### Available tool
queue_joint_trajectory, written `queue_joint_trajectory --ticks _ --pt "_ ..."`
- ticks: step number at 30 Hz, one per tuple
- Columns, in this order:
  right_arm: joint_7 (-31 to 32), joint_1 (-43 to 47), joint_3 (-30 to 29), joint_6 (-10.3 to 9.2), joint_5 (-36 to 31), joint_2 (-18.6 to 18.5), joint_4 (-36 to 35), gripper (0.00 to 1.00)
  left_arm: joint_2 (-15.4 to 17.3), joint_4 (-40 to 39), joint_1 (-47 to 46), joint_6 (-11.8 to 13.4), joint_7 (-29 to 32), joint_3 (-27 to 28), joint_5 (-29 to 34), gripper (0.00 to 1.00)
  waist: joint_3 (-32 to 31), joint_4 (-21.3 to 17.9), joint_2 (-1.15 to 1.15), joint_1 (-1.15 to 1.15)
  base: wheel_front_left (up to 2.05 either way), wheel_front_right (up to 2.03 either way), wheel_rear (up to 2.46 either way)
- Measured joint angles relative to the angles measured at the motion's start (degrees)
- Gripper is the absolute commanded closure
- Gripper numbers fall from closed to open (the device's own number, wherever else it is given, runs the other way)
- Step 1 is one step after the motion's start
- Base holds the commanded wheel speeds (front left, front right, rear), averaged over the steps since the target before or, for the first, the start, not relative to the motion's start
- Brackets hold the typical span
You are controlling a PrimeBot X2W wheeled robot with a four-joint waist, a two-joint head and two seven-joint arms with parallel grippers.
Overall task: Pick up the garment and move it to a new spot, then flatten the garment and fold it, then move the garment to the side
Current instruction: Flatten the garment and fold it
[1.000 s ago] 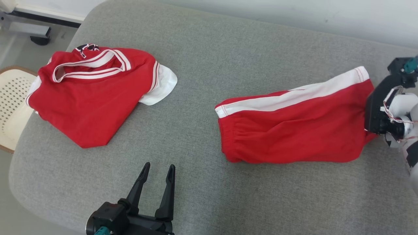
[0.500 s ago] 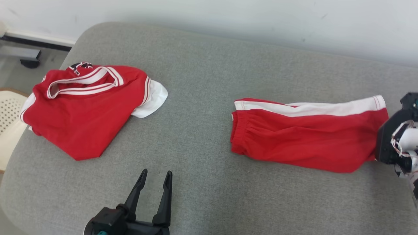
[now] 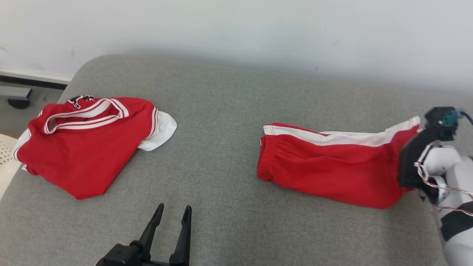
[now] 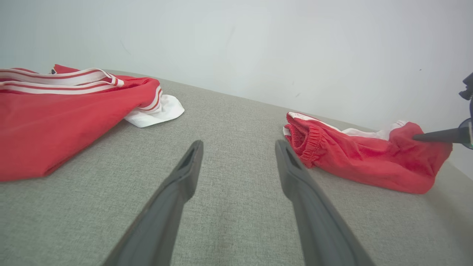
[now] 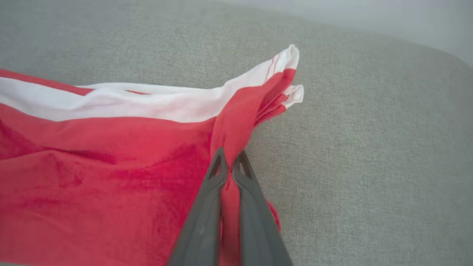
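Right gripper [image 5: 230, 157]: fingers [image 5: 207, 207] clenched together, a fold of red cloth pinched between them at the leg-hem end of the shorts [image 3: 325, 170]. The hem gathers into a bunch at the pinch, and its white-striped corners stick out just past the tips.

Shorts: red, with a white stripe along the far edge and an elastic waistband. They lie lengthwise on the right half of the cushion [image 3: 221, 207], waistband end toward the middle, leg end at the right gripper.

Left gripper [image 3: 173, 208]: fingers spread apart, holding nothing. It sits above the near edge of the cushion and points away across it, well apart from both garments.

Cushion: grey woven fabric, rounded corners, carrying both garments.

Jersey [image 3: 85, 147]: red with white-and-red striped trim and a white patch showing at one side. It lies rumpled on the left end of the cushion, well apart from the shorts.

Wall [image 3: 236, 29]: pale, plain, behind the cushion.

Chair [image 3: 5, 162]: pale perforated seat, at the left edge beside the cushion.
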Motion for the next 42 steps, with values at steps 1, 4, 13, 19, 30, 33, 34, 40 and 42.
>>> queue_joint_trajectory --ticks 1,4,13,19,30,33,34,40,42 --pt "0.99 0.55 0.56 0.0 0.04 0.71 -2.09 1.0 0.15 -0.01 -0.01 -0.03 0.0 -0.03 0.0 0.0 -0.4 -0.07 0.0 0.0 0.0 0.0 0.0" --pt "4.11 1.78 2.78 0.0 1.03 2.64 -8.5 1.0 0.54 0.1 0.01 -0.04 0.0 -0.04 0.0 0.0 -1.43 -0.08 0.0 0.0 0.0 0.0 0.0" --pt "10.18 2.6 6.86 0.0 1.96 9.57 -15.67 1.0 0.65 0.08 0.04 -0.09 0.0 -0.81 -0.18 0.0 -2.27 1.88 0.0 0.0 0.0 0.0 0.0" --pt "8.71 -0.55 5.27 0.0 -1.51 14.69 -10.55 1.0 0.19 0.63 -0.05 -0.47 0.0 -2.1 -0.41 0.0 -1.52 4.75 0.0 0.0 0.0 0.0 0.0" --pt "1.6 -6.2 5.33 -0.01 0.2 16.89 3.53 0.0 -0.83 1.51 -0.09 -0.57 0.0 -2.48 -0.53 0.0 0.15 9.95 0.0 0.0 0.0 0.0 0.0" --pt "-0.9 -7.92 7.31 -0.01 8.11 16.92 3.81 0.0 -0.86 1.53 -0.09 -0.54 0.0 -1.7 -0.53 0.0 0.14 9.59 0.0 0.0 0.0 0.0 0.0" --pt "-1.67 -8.48 8.04 -0.01 10.43 16.95 3.67 0.0 -0.87 1.53 -0.08 -0.51 0.0 -1.27 -0.54 0.0 0.11 9.3 0.0 0.0 0.0 0.0 0.0" --pt "-5.43 -9.09 9.83 -0.01 12.15 16.52 3.1 0.0 -0.71 1.08 0.19 -0.33 0.0 0.25 -0.42 0.0 -1.03 6.65 0.0 0.0 0.0 0.0 0.0" --pt "-6.45 -8.51 10.12 -0.01 10.39 14.89 2.52 0.0 -0.65 0.81 0.32 -0.3 0.0 0.54 -0.38 0.0 -1.65 5.56 0.0 0.0 0.0 0.0 0.0"
